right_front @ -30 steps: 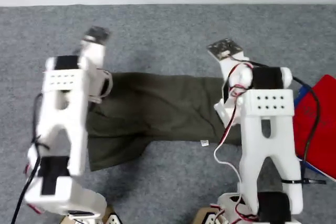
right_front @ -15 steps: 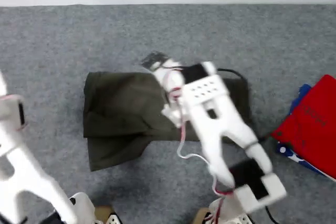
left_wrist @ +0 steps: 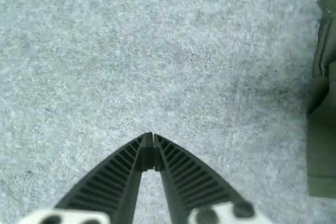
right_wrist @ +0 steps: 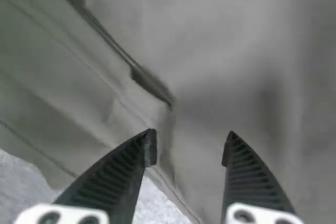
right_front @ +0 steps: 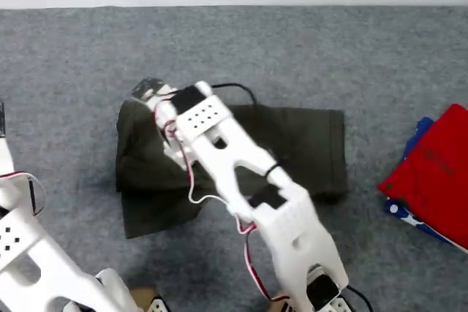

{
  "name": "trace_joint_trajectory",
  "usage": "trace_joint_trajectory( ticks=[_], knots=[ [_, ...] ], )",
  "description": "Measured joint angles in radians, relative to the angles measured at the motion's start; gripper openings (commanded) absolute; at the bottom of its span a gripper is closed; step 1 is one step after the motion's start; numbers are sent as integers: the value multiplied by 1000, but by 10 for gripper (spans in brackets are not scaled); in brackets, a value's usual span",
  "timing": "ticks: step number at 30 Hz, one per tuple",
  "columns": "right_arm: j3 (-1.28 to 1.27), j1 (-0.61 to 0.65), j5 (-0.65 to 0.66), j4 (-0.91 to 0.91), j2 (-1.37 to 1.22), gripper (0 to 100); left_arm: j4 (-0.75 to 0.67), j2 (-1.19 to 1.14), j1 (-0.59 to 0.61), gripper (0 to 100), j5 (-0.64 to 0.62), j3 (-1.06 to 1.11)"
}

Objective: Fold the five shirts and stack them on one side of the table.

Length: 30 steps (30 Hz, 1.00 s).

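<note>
One olive shirt under right gripper, apart | left gripper together, off it

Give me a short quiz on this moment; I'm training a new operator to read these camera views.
1. True or false: the left gripper is shut above the bare grey table.
2. Pick one. The right gripper is:
A. open above the olive shirt
B. shut on a sleeve of that shirt
C. open above bare table
3. Short answer: what colour is the folded shirt lying on a blue item, apart from the olive one?

Key: 1 true; 2 A; 3 red.
</note>
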<state>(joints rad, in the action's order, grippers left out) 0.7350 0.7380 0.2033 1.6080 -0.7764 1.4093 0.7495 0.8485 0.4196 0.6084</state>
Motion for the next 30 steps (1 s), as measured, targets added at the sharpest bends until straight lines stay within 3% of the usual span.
trace_joint_trajectory(
  ticks=[12,21,30],
  knots=[
    [316,60,-3,86,-216,210,-6,2,0,6,2,18],
    [318,60,-3,87,-256,19,-6,2,0,6,2,18],
    [327,32,-3,118,-256,10,-6,2,0,6,2,18]
  ],
)
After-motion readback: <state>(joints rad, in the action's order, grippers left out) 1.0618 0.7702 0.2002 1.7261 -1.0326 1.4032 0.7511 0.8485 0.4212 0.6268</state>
